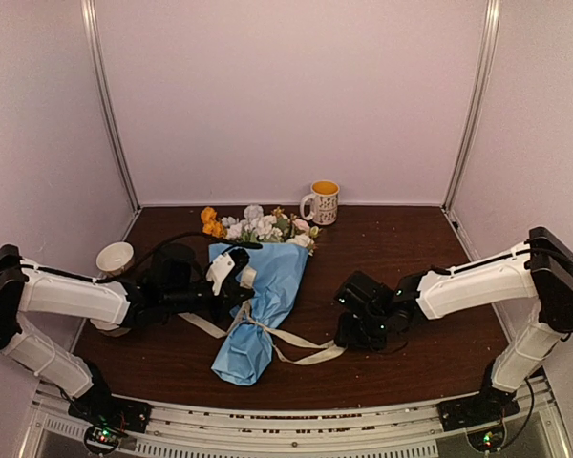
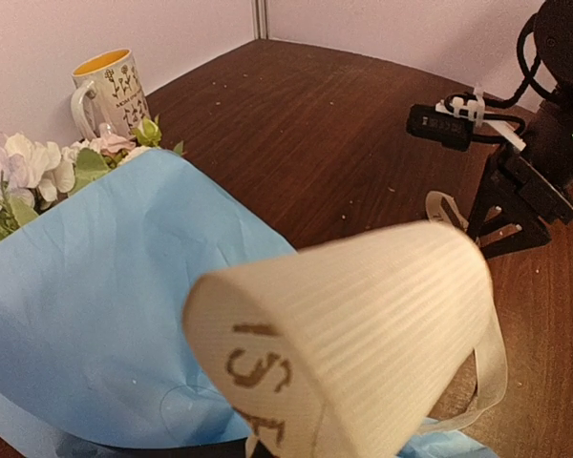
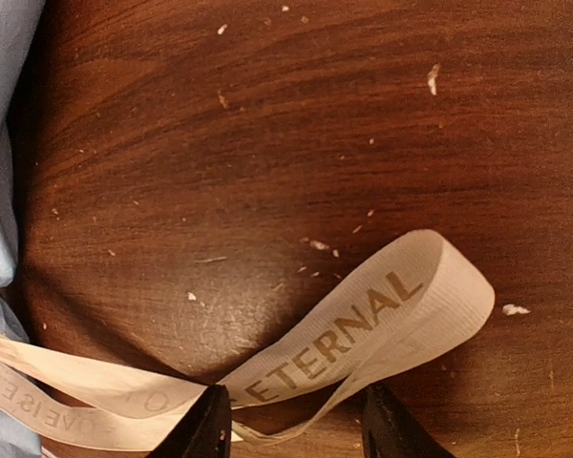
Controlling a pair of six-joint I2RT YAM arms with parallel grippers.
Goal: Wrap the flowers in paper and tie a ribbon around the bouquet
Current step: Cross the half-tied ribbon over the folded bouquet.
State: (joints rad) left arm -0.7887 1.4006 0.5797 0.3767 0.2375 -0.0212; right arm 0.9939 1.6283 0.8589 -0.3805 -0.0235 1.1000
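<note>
Judging the wrapping done, with the flowers (image 1: 258, 227) inside the paper (image 1: 272, 277) on the table (image 1: 411, 248), I pinched the ribbon (image 1: 301, 345), looped round the bouquet (image 1: 253, 329), in my closed left pincer (image 1: 239, 291); my right pincer (image 3: 296, 425) stood open astride one tail; the knot looked unfinished.

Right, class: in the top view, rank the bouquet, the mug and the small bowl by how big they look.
1. bouquet, clearly largest.
2-3. mug and small bowl look about alike; the bowl is partly hidden, so I won't rank them.
</note>
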